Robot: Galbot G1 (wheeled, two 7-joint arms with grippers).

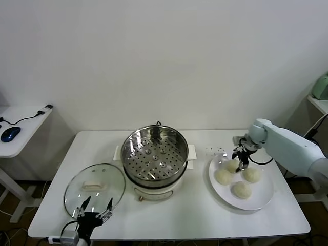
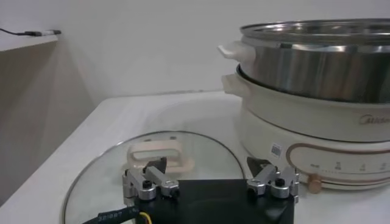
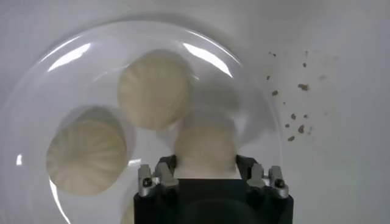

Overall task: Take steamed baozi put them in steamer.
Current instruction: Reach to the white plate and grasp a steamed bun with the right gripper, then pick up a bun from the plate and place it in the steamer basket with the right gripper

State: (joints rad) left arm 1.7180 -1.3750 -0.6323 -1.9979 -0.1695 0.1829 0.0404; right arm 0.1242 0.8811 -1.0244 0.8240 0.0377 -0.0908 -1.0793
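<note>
On the plate (image 1: 261, 197), right pincer (image 3: 206, 163) straddles baozi (image 3: 205, 145).

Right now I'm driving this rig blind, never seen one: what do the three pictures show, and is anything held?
It is a two-armed robot. The head view looks down on a white table; the other two come from cameras on each wrist. The steamer stands mid-table, its tray bare. The glass lid lies to its left, with the left gripper parked open at its near edge. To the right, a white plate carries four baozi. The right gripper is down over the plate, fingers open on either side of one bun, not yet closed. Nothing is held.
</note>
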